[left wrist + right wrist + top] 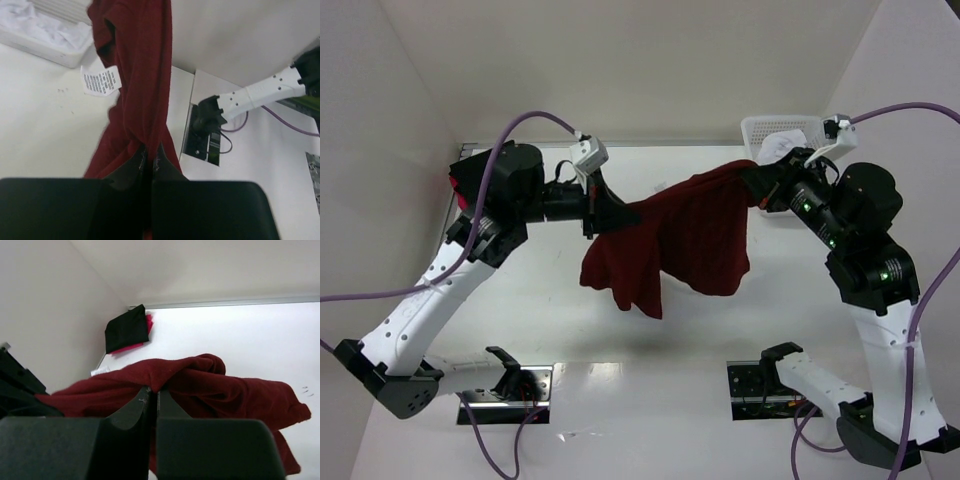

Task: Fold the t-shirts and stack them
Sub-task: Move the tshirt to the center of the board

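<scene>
Both arms are raised over the middle of the table (pixel 650 400) with the maroon t-shirt (pixel 675 240) strung between them. The left gripper (pixel 608 215) is clamped on one edge of the shirt at the left. Its wrist view shows the two fingers (pixel 131 172) pressed together with maroon cloth pinched between them and running away from the camera in a long twisted band. A white care label (pixel 101 80) hangs off the left side of that band.

The right gripper (pixel 758 185) is clenched on the shirt's far right corner, and its wrist view shows the fingers (pixel 131 410) closed on a ridge of the cloth. From these two grips the shirt sags in loose, uneven folds, with the lowest lobe hanging toward the near left. I cannot tell whether that lobe touches the table.

At the far left corner, behind the left arm, lies a folded black t-shirt (pixel 126 328). It rests on a folded pink t-shirt (pixel 148 322) whose edge shows from under it. Both sit well apart from the maroon shirt.

At the far right, just beyond the right gripper, stands a white basket (pixel 760 128) with crumpled white cloth (pixel 782 143) in it. The same basket (pixel 55 52) appears at the upper left of the left wrist view.
</scene>
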Available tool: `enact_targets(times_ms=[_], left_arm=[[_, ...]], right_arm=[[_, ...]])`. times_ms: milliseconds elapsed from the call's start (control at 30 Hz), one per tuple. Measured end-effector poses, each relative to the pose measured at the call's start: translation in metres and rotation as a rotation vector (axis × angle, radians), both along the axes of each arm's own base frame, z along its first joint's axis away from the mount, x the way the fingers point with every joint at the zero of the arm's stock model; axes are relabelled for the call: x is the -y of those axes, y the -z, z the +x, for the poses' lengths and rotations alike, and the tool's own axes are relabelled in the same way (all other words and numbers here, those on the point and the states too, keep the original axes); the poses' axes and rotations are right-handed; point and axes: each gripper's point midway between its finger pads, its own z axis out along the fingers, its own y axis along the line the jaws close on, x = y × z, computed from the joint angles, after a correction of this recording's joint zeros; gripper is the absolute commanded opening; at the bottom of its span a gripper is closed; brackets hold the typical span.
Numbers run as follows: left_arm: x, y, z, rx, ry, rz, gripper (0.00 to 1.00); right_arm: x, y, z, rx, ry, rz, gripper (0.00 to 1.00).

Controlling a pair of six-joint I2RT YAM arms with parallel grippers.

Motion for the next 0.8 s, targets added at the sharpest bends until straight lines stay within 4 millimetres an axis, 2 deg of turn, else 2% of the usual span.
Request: enact_targets(times_ms=[100,167,267,300,333,367,400,433,467,500,567,600,700,800], left_arm=[[0.005,0.013,-0.002,-0.021,0.024,0.005,0.0],[0.004,0.024,0.005,-0.046,-0.021,0.01,0.0],[-0.007,0.052,0.034,-0.172,-0.248,0.035,0.0],[-0.014,0.062,0.044,-0.218,-0.336,0.042,0.04],[-0.018,0.066,0.048,-0.237,-0.381,0.045,0.25],[-0.027,0.076,0.056,-0.267,-0.473,0.041,0.52],[-0.039,0.087,0.061,-0.296,-0.559,0.039,0.7],[-0.056,0.106,0.059,-0.347,-0.658,0.056,0.83],[-0.066,0.116,0.057,-0.362,-0.704,0.077,0.89],[-0.079,0.126,0.055,-0.383,-0.767,0.094,0.96],[-0.104,0.135,0.054,-0.402,-0.894,0.106,1.0],[-0.112,0.133,0.056,-0.391,-0.937,0.101,1.0],[-0.134,0.123,0.062,-0.352,-1.054,0.081,1.0],[-0.144,0.117,0.069,-0.331,-1.114,0.077,1.0]], right_arm=[[-0.003,0.003,0.013,-0.02,0.004,-0.008,0.0],[-0.01,0.004,0.03,-0.038,-0.011,-0.011,0.0],[-0.033,0.024,0.075,-0.101,-0.051,-0.019,0.0],[-0.04,0.032,0.087,-0.124,-0.061,-0.025,0.0],[-0.057,0.047,0.109,-0.164,-0.084,-0.039,0.02],[-0.077,0.058,0.128,-0.183,-0.123,-0.048,0.07],[-0.091,0.066,0.139,-0.197,-0.153,-0.055,0.2],[-0.106,0.076,0.155,-0.209,-0.166,-0.072,0.61],[-0.121,0.084,0.173,-0.207,-0.177,-0.087,0.74],[-0.136,0.093,0.192,-0.2,-0.18,-0.106,0.77],[-0.148,0.109,0.216,-0.19,-0.164,-0.133,0.93],[-0.15,0.114,0.22,-0.195,-0.158,-0.139,0.99],[-0.143,0.127,0.223,-0.195,-0.105,-0.163,1.0],[-0.131,0.129,0.22,-0.19,-0.057,-0.174,1.0]])
